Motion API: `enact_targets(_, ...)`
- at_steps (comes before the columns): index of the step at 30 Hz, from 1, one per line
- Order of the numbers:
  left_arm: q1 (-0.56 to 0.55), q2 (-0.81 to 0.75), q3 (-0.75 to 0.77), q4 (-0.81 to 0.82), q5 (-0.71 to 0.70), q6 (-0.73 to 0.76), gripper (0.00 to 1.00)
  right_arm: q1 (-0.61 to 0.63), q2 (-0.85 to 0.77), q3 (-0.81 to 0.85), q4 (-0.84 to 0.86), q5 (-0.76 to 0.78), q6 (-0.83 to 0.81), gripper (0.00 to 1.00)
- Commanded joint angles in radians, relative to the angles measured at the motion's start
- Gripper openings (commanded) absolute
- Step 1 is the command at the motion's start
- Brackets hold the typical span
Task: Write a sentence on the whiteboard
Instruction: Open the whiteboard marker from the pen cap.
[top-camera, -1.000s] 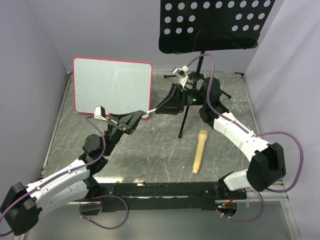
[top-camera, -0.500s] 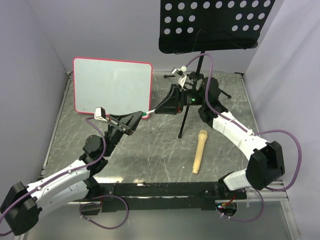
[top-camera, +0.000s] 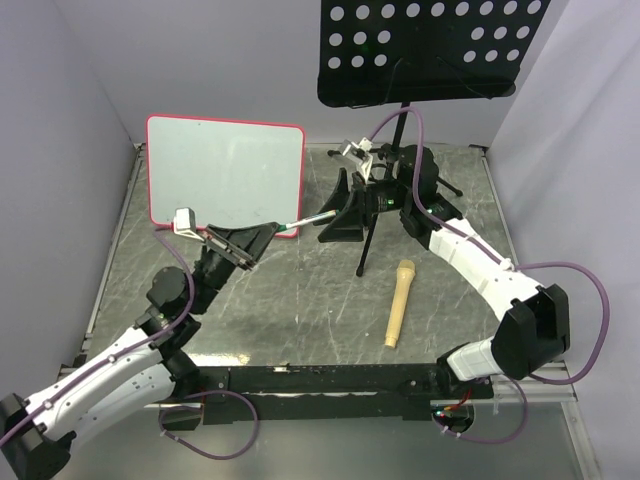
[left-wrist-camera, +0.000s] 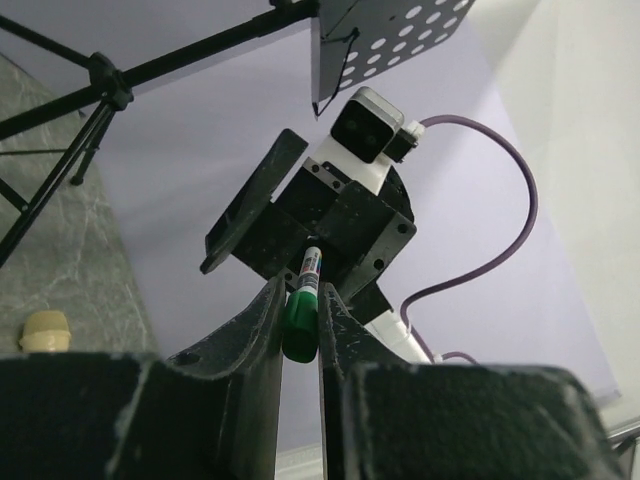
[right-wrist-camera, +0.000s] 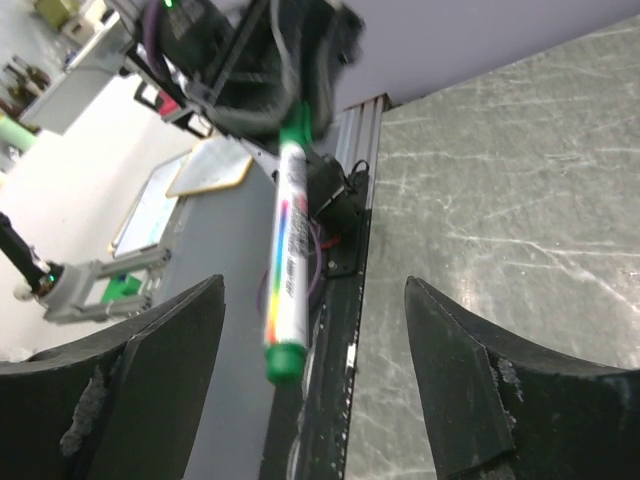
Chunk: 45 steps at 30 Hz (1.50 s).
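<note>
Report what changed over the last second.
The right gripper opened wide and let go of the green marker, which now sits between its jaws untouched. The left gripper stayed shut on the marker's other end, and its arm shifted a little to the left. The whiteboard, still blank, the music stand and the beige microphone did not move.

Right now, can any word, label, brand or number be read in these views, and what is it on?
No text is legible in any view.
On the whiteboard: no writing shows in the top view.
On the marker: a rainbow-striped label on the barrel, any print too blurred to read.
On the music stand tray: only round holes, no lettering.
</note>
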Motion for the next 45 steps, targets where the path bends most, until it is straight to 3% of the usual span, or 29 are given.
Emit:
enact_targets(1, 0.004, -0.02, 0.09, -0.152, 0.053, 0.115, 0.01, 0.001, -0.031, 0.082, -0.179, -0.041, -0.235, 0.8)
enact_targets(8, 0.009, 0.023, 0.094, -0.121, 0.112, 0.12, 0.01, 0.004, -0.043, 0.033, 0.029, -0.081, -0.061, 0.78)
enact_targets(13, 0.009, 0.062, 0.121, -0.111, 0.137, 0.141, 0.01, 0.021, -0.037, 0.064, -0.052, -0.084, -0.107, 0.67)
enact_targets(25, 0.012, 0.06, 0.094, -0.028, 0.151, 0.123, 0.01, 0.03, -0.014, 0.07, -0.126, -0.068, -0.148, 0.55)
enact_targets(28, 0.012, 0.048, 0.068, 0.006, 0.149, 0.108, 0.01, 0.033, -0.02, 0.036, -0.034, -0.087, -0.058, 0.55)
enact_targets(30, 0.015, 0.036, 0.045, 0.041, 0.121, 0.079, 0.01, 0.028, -0.028, 0.001, 0.179, -0.095, 0.046, 0.56)
enact_targets(31, 0.015, 0.031, 0.013, 0.063, 0.114, 0.065, 0.01, 0.022, -0.029, -0.04, 0.292, -0.096, 0.199, 0.59)
enact_targets(33, 0.015, 0.023, -0.023, 0.142, 0.091, 0.015, 0.01, 0.012, -0.012, -0.065, 0.577, -0.092, 0.354, 0.62)
enact_targets(34, 0.015, 0.019, -0.061, 0.167, 0.082, -0.001, 0.01, 0.01, 0.009, -0.068, 0.644, -0.089, 0.478, 0.63)
enact_targets(36, 0.015, 0.019, -0.092, 0.24, 0.06, -0.041, 0.01, 0.007, 0.029, -0.064, 0.745, -0.069, 0.575, 0.62)
enact_targets(41, 0.013, 0.046, -0.127, 0.32, 0.04, -0.075, 0.01, 0.005, 0.046, -0.065, 0.724, 0.003, 0.579, 0.62)
enact_targets(45, 0.013, 0.06, -0.138, 0.385, 0.016, -0.085, 0.01, 0.007, 0.023, -0.074, 0.599, 0.071, 0.469, 0.62)
